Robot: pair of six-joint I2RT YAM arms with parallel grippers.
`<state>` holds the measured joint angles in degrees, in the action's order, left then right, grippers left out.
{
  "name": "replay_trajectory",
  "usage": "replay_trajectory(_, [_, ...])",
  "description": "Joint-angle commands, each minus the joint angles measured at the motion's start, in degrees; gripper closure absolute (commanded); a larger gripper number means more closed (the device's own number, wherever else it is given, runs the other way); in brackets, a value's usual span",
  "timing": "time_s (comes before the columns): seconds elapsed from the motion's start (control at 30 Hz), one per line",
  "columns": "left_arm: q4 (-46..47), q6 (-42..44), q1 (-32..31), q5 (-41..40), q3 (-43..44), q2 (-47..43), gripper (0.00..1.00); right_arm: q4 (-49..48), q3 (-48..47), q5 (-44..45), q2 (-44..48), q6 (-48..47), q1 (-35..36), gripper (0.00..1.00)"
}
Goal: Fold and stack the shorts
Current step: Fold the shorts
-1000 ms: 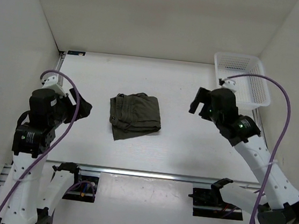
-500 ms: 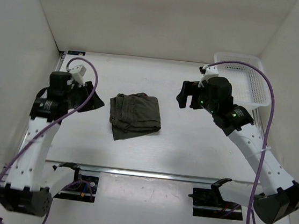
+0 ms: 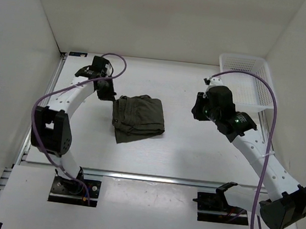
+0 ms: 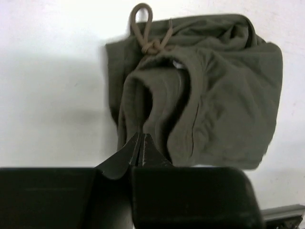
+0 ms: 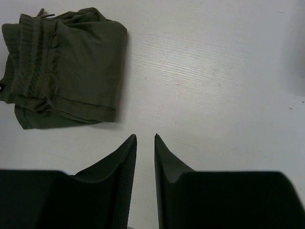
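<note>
The dark olive shorts [image 3: 137, 118] lie folded in a compact bundle on the white table, left of centre. In the left wrist view the shorts [image 4: 205, 90] fill the upper middle, drawstring [image 4: 143, 28] at the far edge. My left gripper [image 3: 111, 95] hovers at the bundle's upper left corner. Its jaws are shut, the tips [image 4: 141, 136] over the near fold, and no fabric shows between them. My right gripper [image 3: 196, 109] hangs right of the shorts, apart from them. Its jaws [image 5: 145, 137] stand a narrow gap apart over bare table, with the shorts [image 5: 62, 67] at upper left.
A white mesh basket [image 3: 248, 81] stands at the back right corner, behind the right arm. White walls close in on the left, back and right. A metal rail [image 3: 146, 177] runs along the table's near edge.
My left arm has swung forward and right to the shorts' corner, and its jaws have closed. The right gripper's jaws have narrowed from wide to a small gap, with little shift in place.
</note>
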<state>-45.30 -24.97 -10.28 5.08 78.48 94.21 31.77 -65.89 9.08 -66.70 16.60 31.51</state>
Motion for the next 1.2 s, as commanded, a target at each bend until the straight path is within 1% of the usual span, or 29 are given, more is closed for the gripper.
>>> replay_trajectory(0.0, [2.23,-0.60,-1.58,-0.60,4.48,3.42,0.90,1.53,1.28,1.82,3.06,0.98,-0.04,0.74])
replay_trajectory(0.13, [2.76,-1.13,-2.20,-2.35,6.77,10.89,0.90,2.16,2.43,1.82,4.20,2.11,-0.04,0.74])
replay_trajectory(0.17, [2.76,-1.13,-2.20,-2.97,6.78,13.95,0.90,2.68,2.95,2.43,4.21,2.12,-0.04,0.74])
replay_trajectory(0.37, [2.76,-4.73,-2.20,-4.81,7.48,21.26,0.90,5.23,4.10,3.84,6.57,3.26,-0.04,0.74])
replay_trajectory(0.47, [2.76,-4.74,-2.20,-4.82,7.48,21.27,0.90,6.46,4.10,5.24,7.63,3.26,-0.04,0.74])
replay_trajectory(0.6, [0.04,-4.74,-2.20,-7.45,8.79,15.93,0.90,9.01,2.53,6.47,8.95,3.26,-0.04,0.73])
replay_trajectory(0.63, [-1.27,-4.74,-2.20,-9.02,10.54,13.13,0.90,9.01,1.65,7.17,8.95,3.26,-0.04,0.67])
replay_trajectory(0.7, [-6.01,-4.21,-2.20,-10.44,12.83,10.39,0.90,10.94,0.33,7.71,10.35,3.88,-0.04,0.57])
replay_trajectory(0.73, [-7.68,-2.90,-2.20,-11.14,14.93,7.59,0.90,11.47,0.32,8.66,10.36,4.40,-0.04,0.40])
replay_trajectory(0.77, [-9.18,-2.28,-2.20,-12.02,15.82,6.17,0.90,12.26,-0.46,10.93,11.14,4.93,-0.04,0.29])
replay_trajectory(0.8, [-10.67,-2.27,-2.20,-12.55,16.53,4.85,0.90,14.35,-0.47,13.74,11.85,7.72,-0.04,0.16])
replay_trajectory(0.83, [-13.39,-1.58,-2.20,-13.25,17.05,2.14,0.90,15.68,-1.17,16.64,11.85,9.14,-0.04,0.09])
replay_trajectory(0.87, [-14.72,-1.57,-2.20,-15.95,17.06,0.72,0.90,16.82,-1.69,19.28,12.37,10.46,-0.04,0.01])
replay_trajectory(0.9, [-15.95,-1.57,-2.20,-17.11,17.06,-0.68,0.90,19.27,-1.70,24.09,12.38,13.08,-0.56,0.01])
replay_trajectory(0.93, [-16.83,-1.57,-2.20,-17.91,17.06,-2.18,0.90,20.08,-1.70,25.62,12.38,13.89,-0.57,0.01])
replay_trajectory(1.03, [-17.98,-2.10,0.08,-17.83,13.90,-11.38,0.90,21.84,-1.09,26.95,13.69,15.21,-0.57,0.01])
replay_trajectory(1.1, [-18.59,-2.10,0.62,-17.83,11.70,-15.18,0.89,21.84,-0.56,26.95,14.48,15.22,-0.57,0.01])
replay_trajectory(1.13, [-19.56,-2.62,1.31,-19.04,11.09,-16.94,0.88,21.84,0.14,26.95,15.10,15.74,-0.57,0.02])
replay_trajectory(1.17, [-19.56,-3.24,1.32,-20.36,9.87,-20.35,0.88,21.84,0.15,26.95,15.10,16.53,-0.57,0.00])
